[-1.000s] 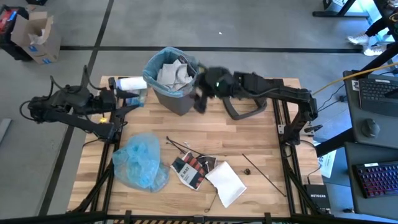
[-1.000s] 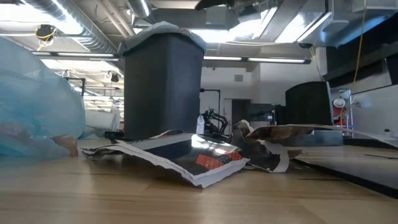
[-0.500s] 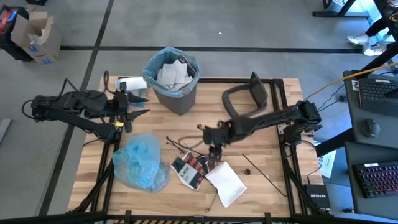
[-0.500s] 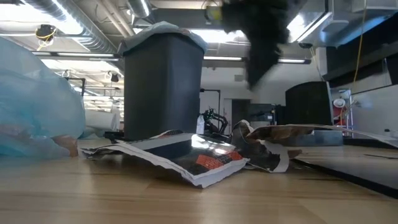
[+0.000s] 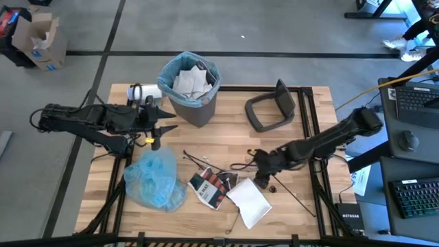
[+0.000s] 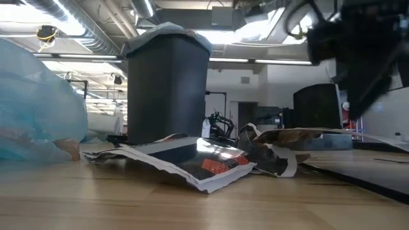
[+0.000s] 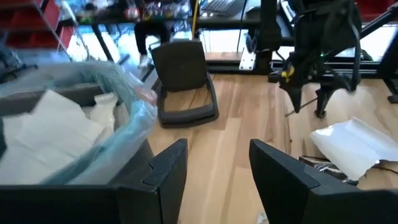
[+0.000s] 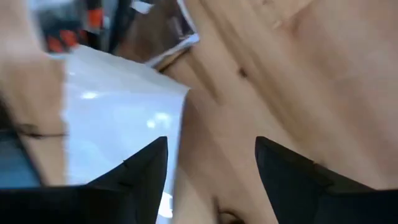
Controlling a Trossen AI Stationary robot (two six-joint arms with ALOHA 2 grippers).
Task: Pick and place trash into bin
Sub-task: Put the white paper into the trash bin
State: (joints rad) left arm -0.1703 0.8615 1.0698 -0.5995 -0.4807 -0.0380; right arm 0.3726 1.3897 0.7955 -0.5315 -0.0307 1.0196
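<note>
The bin [image 5: 191, 86], dark grey with a light blue liner, stands at the table's far middle and holds crumpled white paper. Its lid [image 5: 271, 110] lies to its right. Trash lies on the near half: a white mailer [image 5: 248, 201], a red-black-white printed packet [image 5: 209, 186] and thin dark sticks [image 5: 291, 192]. My right gripper [image 5: 263, 180] hangs open just above the wood at the mailer's far right corner [image 8: 118, 118], touching nothing. My left gripper [image 5: 161, 127] is open and empty, level, beside the bin's near left side [image 7: 74, 124].
A crumpled light blue plastic bag [image 5: 154, 178] lies at the near left. A white roll [image 5: 140, 91] lies at the far left beside the bin. A small dark bit [image 5: 272, 188] sits by the mailer. Bare wood shows at the right.
My right gripper has swung from the bin's rim down and toward the table's near right, rolling and tipping downward, and now hangs low by the white mailer. My left gripper has slid toward the table's right edge, closer to the bin's near side.
</note>
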